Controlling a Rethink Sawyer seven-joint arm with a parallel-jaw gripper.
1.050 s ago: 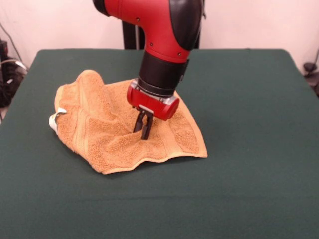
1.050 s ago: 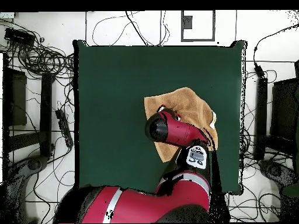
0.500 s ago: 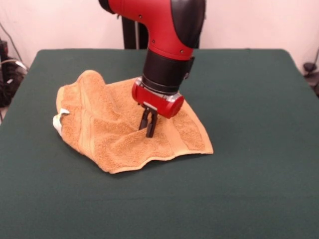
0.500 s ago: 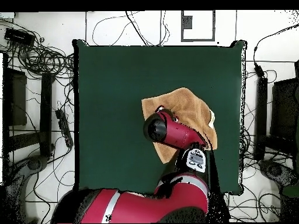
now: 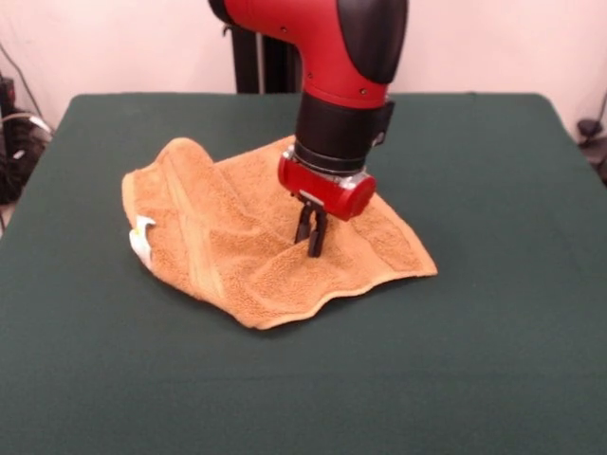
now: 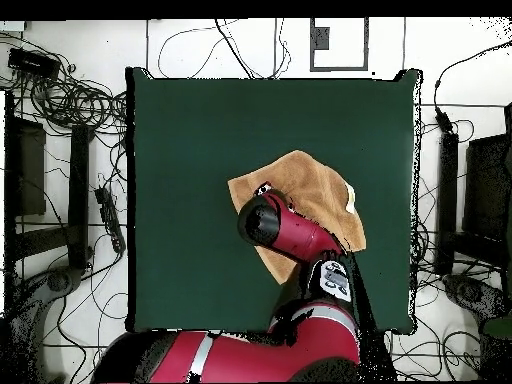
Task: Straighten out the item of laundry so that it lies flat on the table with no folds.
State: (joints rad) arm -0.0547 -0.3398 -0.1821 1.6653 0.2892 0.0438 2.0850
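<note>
White care tag point(image 5: 141, 237) sticks out at the left edge of the orange-tan terry towel point(image 5: 237, 256), which lies rumpled on the dark green table point(image 5: 493, 360), a bit left of center in the front view. Left part of the towel is humped up in a raised fold; the right corner lies flat, pointing right. Gripper point(image 5: 311, 239) on the red and black arm point(image 5: 341, 85) comes down on the towel's middle, jaws pinched closed on a bit of terry cloth, creases radiating from the tips. Overhead, the arm covers the towel's point(image 6: 305, 185) middle.
</note>
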